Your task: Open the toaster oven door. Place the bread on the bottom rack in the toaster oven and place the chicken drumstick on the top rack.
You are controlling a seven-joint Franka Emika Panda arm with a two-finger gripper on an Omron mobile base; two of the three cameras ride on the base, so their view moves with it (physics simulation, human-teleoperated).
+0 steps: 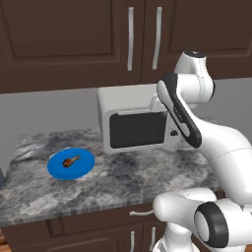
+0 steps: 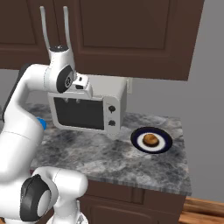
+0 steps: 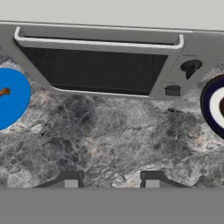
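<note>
toaster oven door [image 1: 137,129] shut | no legible writing | end effector [image 3: 111,180] apart

Toaster oven [image 1: 133,120] at the counter's [image 1: 123,182] back edge under the wall cabinets [image 1: 98,34], door [image 1: 138,129] shut, plate [image 1: 86,165] with chicken drumstick [image 1: 70,160] on the counter to its left, plate [image 2: 164,139] with bread [image 2: 150,139] near the counter's right edge.

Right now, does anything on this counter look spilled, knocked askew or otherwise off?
Nothing stands out. The toaster oven sits square on the counter with its door shut. The chicken drumstick lies on the blue plate, the bread on the dark-rimmed plate. No spills.
</note>
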